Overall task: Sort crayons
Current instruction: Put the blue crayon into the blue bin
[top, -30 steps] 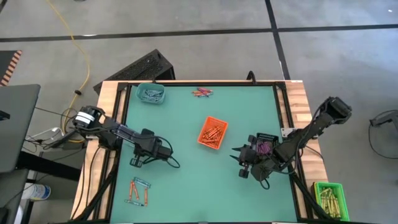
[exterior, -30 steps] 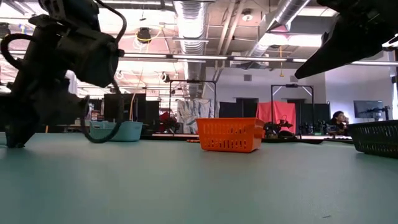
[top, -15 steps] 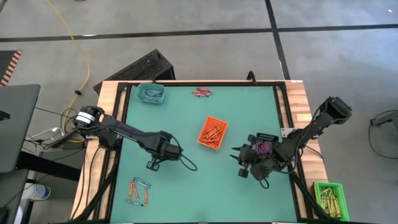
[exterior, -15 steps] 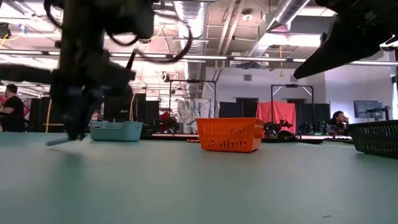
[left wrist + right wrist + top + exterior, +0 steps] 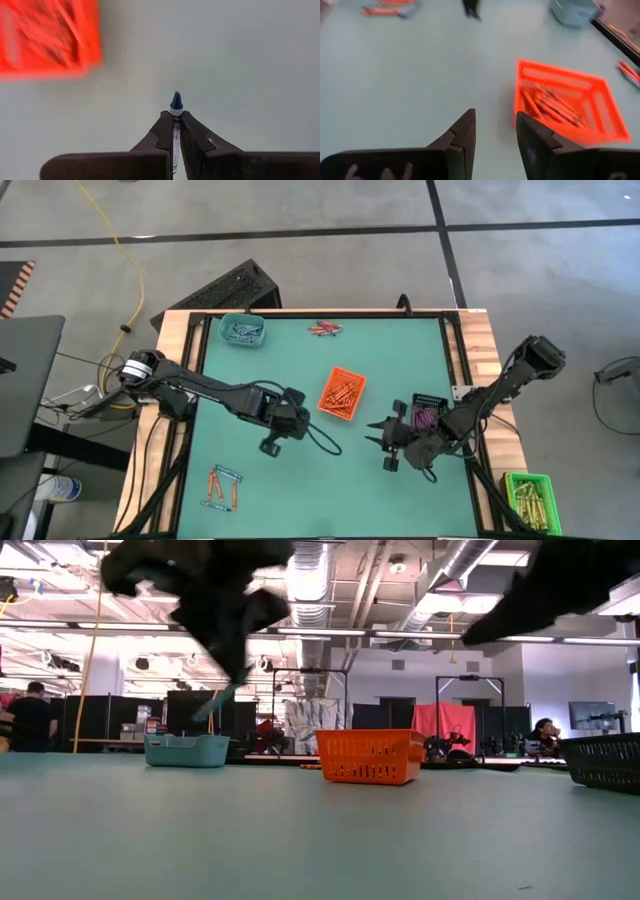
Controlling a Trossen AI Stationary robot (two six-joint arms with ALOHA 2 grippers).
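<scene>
The left hand (image 5: 174, 131) was clenched on a blue crayon (image 5: 175, 107), its tip poking out past the fingers, and it hung above the green surface (image 5: 300, 490) just beside the orange tray (image 5: 342, 393). The right hand (image 5: 495, 131) hovered empty nearby, on the other side of that tray, its fingers parted with nothing between them.

The main risk, as I judged it, was the blue crayon landing in the wrong tray: the orange one, full of orange crayons (image 5: 550, 106), was the closest, while the teal tray (image 5: 243, 331) holding greyish-blue ones sat well apart at the far left corner. The grip was only on the crayon's thin body, so a quick swing might have let it slip or tilt out.

The two arms were also near each other at mid-surface, and a careless crossing could have brought them together. A dark basket (image 5: 424, 413) with purple crayons lay by the right arm. Loose crayons (image 5: 222, 488) remained at the near left, and a few more (image 5: 325, 329) at the far edge. A green bin of yellowish sticks (image 5: 530, 498) stood off the mat at the right.
</scene>
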